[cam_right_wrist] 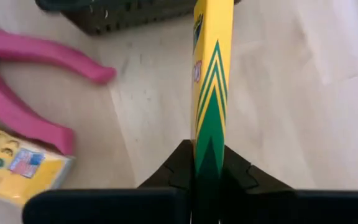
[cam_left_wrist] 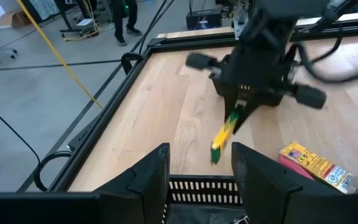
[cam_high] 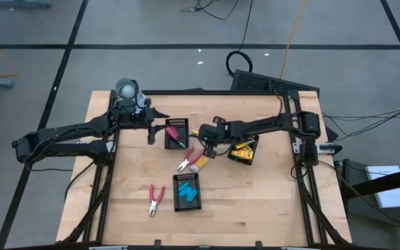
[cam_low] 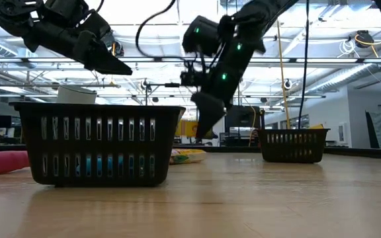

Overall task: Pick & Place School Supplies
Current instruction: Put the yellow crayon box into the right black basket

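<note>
Right claw (cam_right_wrist: pixel 209 177) clamps a yellow box (cam_right_wrist: pixel 211 74) above mid-worktop (cam_high: pixel 255 201); left claw (cam_left_wrist: pixel 201 171) waits open at ten o'clock. Trays (cam_high: pixel 187 192) hold some supplies, while pliers (cam_high: pixel 156 199) at seven o'clock and centre remain loose.

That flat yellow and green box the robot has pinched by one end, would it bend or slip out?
The yellow box probably stays stiff: it juts straight out from the right gripper without sagging. It looks light, likely thin card. Held only at one end, it might swivel or slip if bumped.
</note>
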Controlling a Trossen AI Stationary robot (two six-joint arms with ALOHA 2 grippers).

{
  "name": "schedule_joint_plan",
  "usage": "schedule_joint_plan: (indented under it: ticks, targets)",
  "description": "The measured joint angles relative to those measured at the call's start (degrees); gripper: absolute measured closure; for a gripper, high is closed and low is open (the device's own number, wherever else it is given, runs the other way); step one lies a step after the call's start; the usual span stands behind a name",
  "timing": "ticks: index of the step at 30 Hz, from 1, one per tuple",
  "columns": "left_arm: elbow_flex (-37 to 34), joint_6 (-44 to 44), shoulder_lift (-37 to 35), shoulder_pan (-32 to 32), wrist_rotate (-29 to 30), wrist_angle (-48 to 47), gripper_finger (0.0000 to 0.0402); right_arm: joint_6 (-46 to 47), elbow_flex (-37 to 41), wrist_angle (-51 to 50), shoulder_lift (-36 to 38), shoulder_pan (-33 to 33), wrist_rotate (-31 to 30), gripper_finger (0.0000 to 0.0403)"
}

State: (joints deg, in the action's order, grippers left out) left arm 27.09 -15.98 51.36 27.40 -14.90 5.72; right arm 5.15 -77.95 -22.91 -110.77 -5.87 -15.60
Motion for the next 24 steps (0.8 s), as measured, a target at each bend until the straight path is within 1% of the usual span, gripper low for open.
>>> schedule_joint_plan:
  ticks: [3, 6, 9, 13, 17, 24]
  targets:
    - [0.0, 0.19, 0.0, 0.0, 0.0, -0.02, 0.0225, 0.04, -0.04, -2.83, 2.41, 0.04, -2.09, 0.038]
    - [0.0, 0.21, 0.01, 0.0, 0.01, -0.01, 0.0225, 0.15, -0.09, -7.01, 5.25, 0.36, -5.95, 0.038]
    - [0.0, 0.19, 0.01, 0.0, 0.0, 0.01, 0.0225, 1.47, -0.09, -13.72, 8.04, 1.1, -9.39, 0.038]
    - [0.0, 0.19, 0.01, 0.0, 0.0, 0.0, 0.0225, 5.28, 0.67, -21.19, 10.66, 1.63, -10.07, 0.038]
    - [0.0, 0.16, 0.01, -0.02, 0.0, -0.03, 0.0225, 9.73, 5.92, -23.93, 14.56, 2.13, -10.83, 0.038]
    - [0.0, 0.14, -0.01, 0.0, 0.0, -0.02, 0.0225, 19.64, 16.93, -23.93, 23.17, 5.2, -11.6, 0.038]
